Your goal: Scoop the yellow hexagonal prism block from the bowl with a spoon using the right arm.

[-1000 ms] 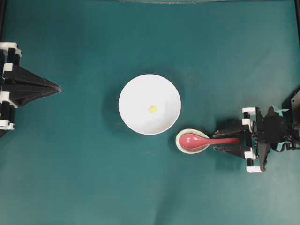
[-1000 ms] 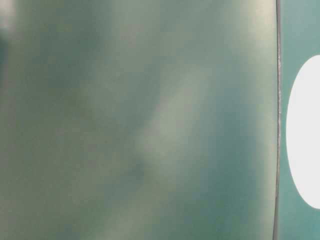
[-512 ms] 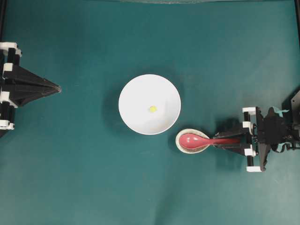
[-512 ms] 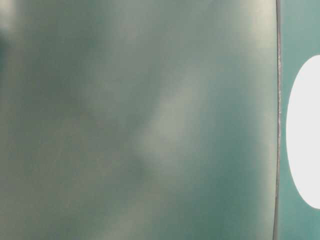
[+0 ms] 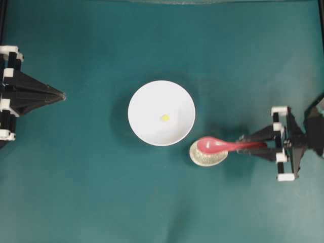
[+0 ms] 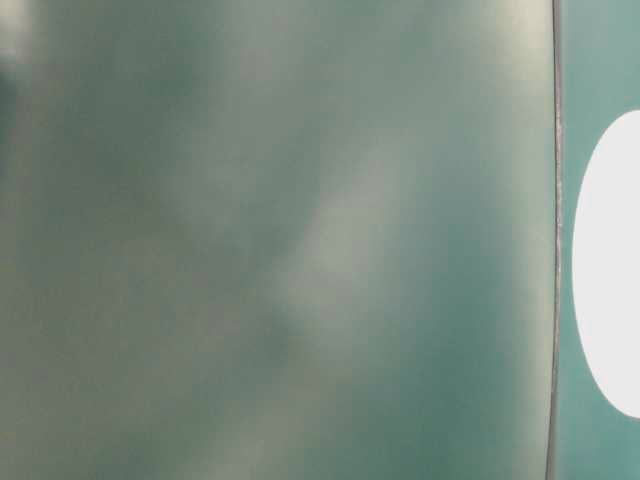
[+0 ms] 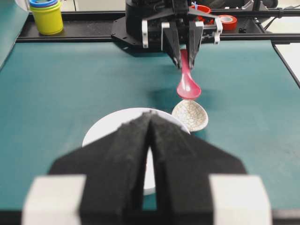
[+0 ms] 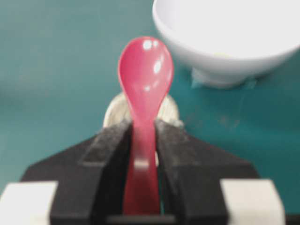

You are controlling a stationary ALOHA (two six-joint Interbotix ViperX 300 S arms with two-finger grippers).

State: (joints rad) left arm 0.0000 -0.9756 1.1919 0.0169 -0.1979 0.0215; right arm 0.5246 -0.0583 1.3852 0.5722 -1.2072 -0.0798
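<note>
On the teal bench (image 5: 91,192), the right end effector (image 5: 242,145) grips the spoon (image 5: 218,146) by its handle (thin grip); it could twist near the bowl (image 5: 147,96).

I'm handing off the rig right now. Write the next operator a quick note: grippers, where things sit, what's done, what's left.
Right gripper: shut on the handle of the glossy red-pink soup spoon, scoop raised above the small speckled cream dish.
Left gripper: shut, empty, parked at the left edge.
Tiny yellow hexagonal block: in the middle of the large white round bowl.
Done: spoon grasped and lifted.
Left: carry the scoop into the bowl, slide it under the block, lift it out.
</note>
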